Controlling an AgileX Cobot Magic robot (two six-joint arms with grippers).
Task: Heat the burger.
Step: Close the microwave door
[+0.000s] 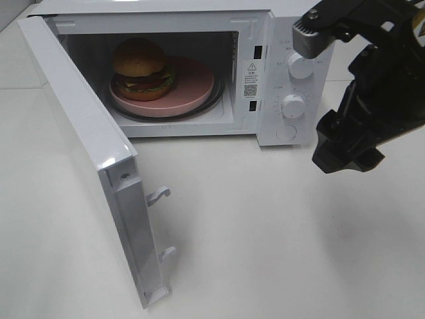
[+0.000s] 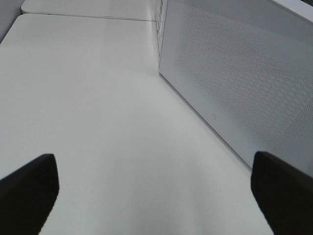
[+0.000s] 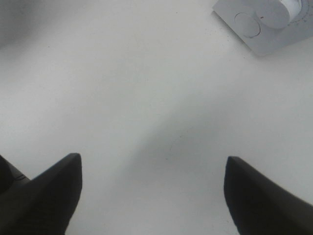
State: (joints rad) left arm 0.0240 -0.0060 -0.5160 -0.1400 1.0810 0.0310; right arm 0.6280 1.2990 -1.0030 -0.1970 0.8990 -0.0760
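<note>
On the microwave (image 1: 282, 40) frame I see a warning label (image 1: 252, 68) with a triangle and a QR code (image 1: 251, 90). Its print and the marks round the dials (image 1: 293, 105) are too small for me to read. The left jaws are spread wide over the worktop (image 2: 98, 98) beside the open door (image 2: 234, 83), holding nothing. The right jaws are spread too, with nothing between them, above the worktop near the dials. The burger (image 1: 141, 68) sits on the pink plate (image 1: 196, 90) inside the microwave.
</note>
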